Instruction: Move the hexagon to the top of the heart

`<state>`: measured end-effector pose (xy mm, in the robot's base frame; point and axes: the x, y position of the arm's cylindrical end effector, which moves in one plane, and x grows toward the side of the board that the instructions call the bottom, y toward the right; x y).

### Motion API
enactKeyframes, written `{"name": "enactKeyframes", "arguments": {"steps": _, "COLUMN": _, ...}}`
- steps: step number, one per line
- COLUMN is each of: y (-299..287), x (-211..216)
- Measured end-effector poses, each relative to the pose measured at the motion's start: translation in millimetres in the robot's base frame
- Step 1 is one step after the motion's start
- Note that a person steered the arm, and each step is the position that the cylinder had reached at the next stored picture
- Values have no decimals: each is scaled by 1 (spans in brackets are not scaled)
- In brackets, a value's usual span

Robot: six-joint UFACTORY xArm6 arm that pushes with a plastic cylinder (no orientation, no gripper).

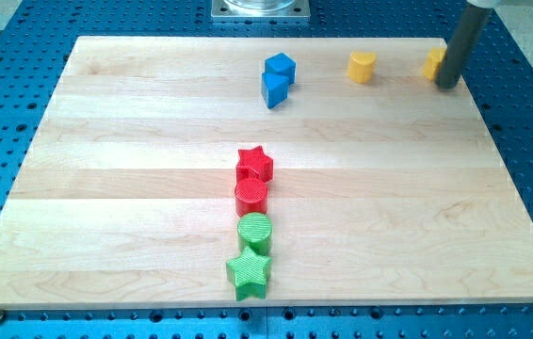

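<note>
A pale wooden board [135,132] lies on a blue perforated table [530,113]; no brand, label or writing can be read anywhere. The landmark is the yellow heart [363,67], near the board's top edge, right of centre. To the heart's right, well apart from it, sits a yellow block [433,63] that is partly hidden, so its shape cannot be made out. The dark rod stands just beside that block on its right, and my tip [447,85] appears to touch it; the arm has no gripper, so nothing opens or closes. To the heart's left are two blue blocks, touching: a blue cube [281,68] and a blue wedge-like block [273,89]. Far below and left of the heart, a column runs down: red star [254,164], red cylinder [251,197], green cylinder [255,232], green star [249,272].
</note>
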<state>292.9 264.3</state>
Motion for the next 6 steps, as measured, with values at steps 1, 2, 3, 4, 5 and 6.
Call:
{"name": "enactKeyframes", "arguments": {"steps": 1, "y": -1, "x": -3}}
{"name": "enactKeyframes", "arguments": {"steps": 2, "y": 4, "x": 4}}
{"name": "enactKeyframes", "arguments": {"steps": 3, "y": 37, "x": 4}}
{"name": "enactKeyframes", "arguments": {"steps": 4, "y": 30, "x": -22}}
{"name": "enactKeyframes", "arguments": {"steps": 5, "y": -2, "x": -47}}
{"name": "enactKeyframes", "arguments": {"steps": 6, "y": -37, "x": -59}}
